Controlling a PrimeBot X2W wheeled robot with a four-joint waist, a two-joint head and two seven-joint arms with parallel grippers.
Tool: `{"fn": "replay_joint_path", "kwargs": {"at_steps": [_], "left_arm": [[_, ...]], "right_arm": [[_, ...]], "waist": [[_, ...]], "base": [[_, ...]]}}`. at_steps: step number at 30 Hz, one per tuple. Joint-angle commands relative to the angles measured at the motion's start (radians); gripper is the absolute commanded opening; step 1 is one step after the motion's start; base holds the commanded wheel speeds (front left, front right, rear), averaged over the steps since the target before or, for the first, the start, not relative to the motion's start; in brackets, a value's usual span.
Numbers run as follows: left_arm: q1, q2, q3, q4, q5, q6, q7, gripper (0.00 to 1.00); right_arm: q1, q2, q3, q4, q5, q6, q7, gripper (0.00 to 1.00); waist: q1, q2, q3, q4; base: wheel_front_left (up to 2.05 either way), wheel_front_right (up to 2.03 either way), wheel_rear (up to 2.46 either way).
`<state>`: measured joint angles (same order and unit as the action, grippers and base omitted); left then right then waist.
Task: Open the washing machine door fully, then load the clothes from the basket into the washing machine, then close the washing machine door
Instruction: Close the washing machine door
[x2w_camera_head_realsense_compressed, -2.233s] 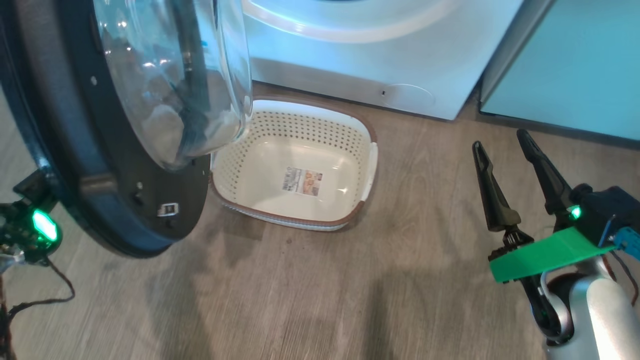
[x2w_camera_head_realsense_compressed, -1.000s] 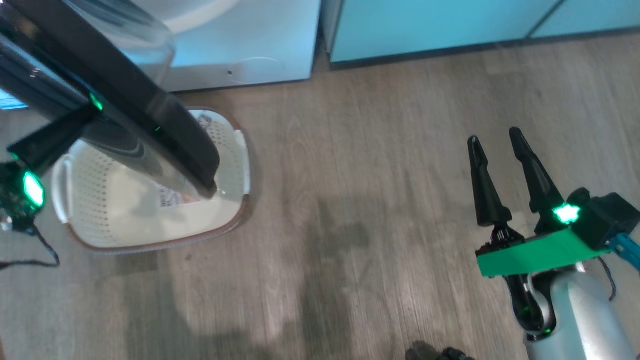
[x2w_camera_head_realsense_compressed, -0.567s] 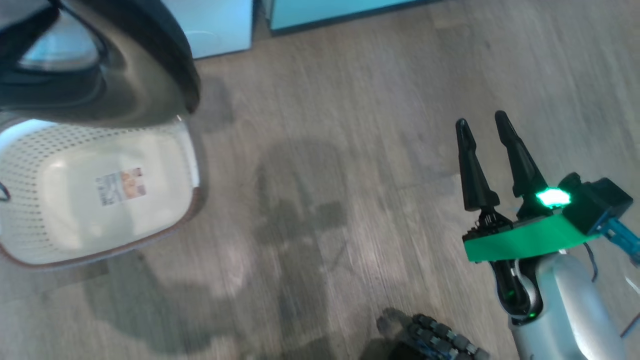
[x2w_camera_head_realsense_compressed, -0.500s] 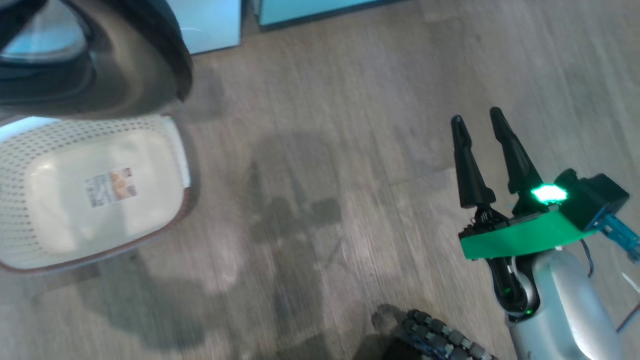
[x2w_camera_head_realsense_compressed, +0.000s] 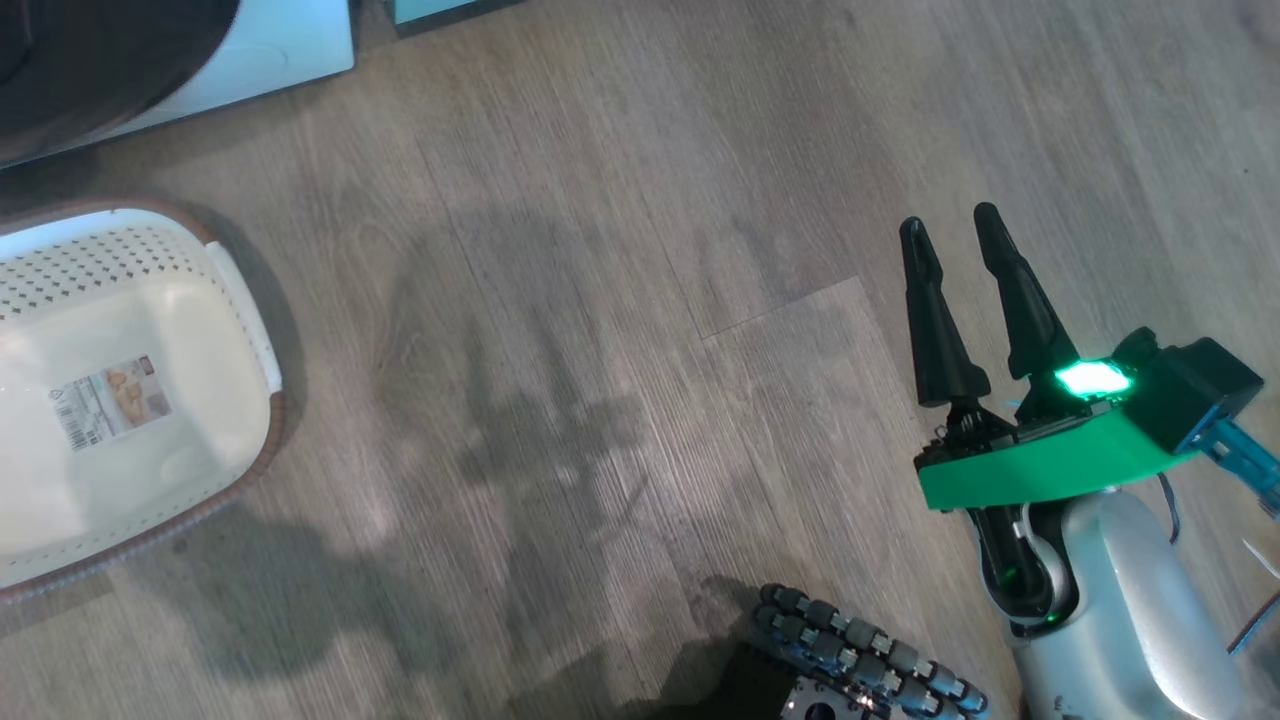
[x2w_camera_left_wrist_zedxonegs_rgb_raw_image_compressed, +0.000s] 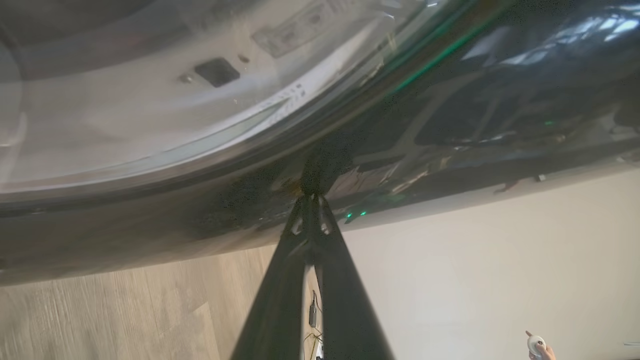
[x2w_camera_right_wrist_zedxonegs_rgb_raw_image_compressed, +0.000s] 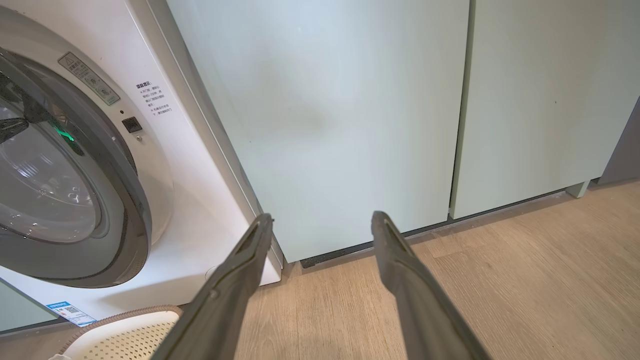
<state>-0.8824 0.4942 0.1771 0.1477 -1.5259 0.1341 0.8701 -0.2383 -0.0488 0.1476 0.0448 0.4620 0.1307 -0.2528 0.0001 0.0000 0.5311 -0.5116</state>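
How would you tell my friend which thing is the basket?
Find the big white washing machine beside the mint-green cabinets. On the wooden floor in front of it sits the basket: cream plastic, full of little holes, brown-rimmed, with a sticker on its bottom.

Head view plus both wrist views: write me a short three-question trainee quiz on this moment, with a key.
1. True or false: the basket holds red clothes.
2. The right pincer is: A) open and empty; B) shut on a garment; C) shut on a handle.
3. What do the tips of the shut left pincer meet?
Key: 1 false, it is empty but for a label sticker. 2 A. 3 the washing machine door, at its glossy black rim.
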Motion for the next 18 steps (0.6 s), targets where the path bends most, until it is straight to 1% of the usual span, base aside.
{"fn": "replay_joint_path", "kwargs": {"at_steps": [1, 6, 10, 14, 16, 18], "left_arm": [[-0.047, 0.051, 0.023, -0.018, 0.01, -0.009, -0.01, 0.0], [-0.084, 0.053, 0.02, 0.043, 0.02, -0.019, -0.024, 0.0], [-0.083, 0.053, 0.022, 0.072, 0.018, -0.04, -0.022, 0.0], [-0.031, 0.039, 0.034, 0.065, 0.003, -0.076, -0.018, 0.0], [0.015, 0.03, 0.054, 0.051, -0.01, -0.095, -0.023, 0.0], [0.067, 0.007, 0.085, 0.028, -0.034, -0.111, -0.036, 0.0]], "right_arm": [[-0.012, -0.001, 0.02, -0.034, 0.01, 0.0, -0.009, 1.0], [-0.017, -0.001, 0.02, -0.033, 0.012, 0.0, -0.009, 1.0], [-0.017, -0.001, 0.012, -0.032, 0.004, 0.0, -0.009, 1.0], [-0.015, -0.001, 0.007, -0.032, -0.007, 0.0, -0.009, 1.0], [-0.014, -0.001, 0.007, -0.031, -0.012, 0.0, -0.009, 1.0], [-0.013, -0.001, 0.009, -0.029, -0.02, 0.0, -0.009, 1.0]], "waist": [[-0.0001, 0.0, 0.002, -0.006], [-0.0001, 0.0, 0.001, -0.014], [-0.0001, 0.0, -0.01, -0.003], [-0.0001, 0.0, -0.033, 0.022], [-0.0001, 0.0, -0.045, 0.039], [-0.0001, 0.0, -0.059, 0.058]], "base": [[0.0, 0.0, 0.0], [0.0, 0.0, 0.0], [0.0, 0.0, 0.0], [0.0, 0.0, 0.0], [0.0, 0.0, 0.0], [0.0, 0.0, 0.0]]}}
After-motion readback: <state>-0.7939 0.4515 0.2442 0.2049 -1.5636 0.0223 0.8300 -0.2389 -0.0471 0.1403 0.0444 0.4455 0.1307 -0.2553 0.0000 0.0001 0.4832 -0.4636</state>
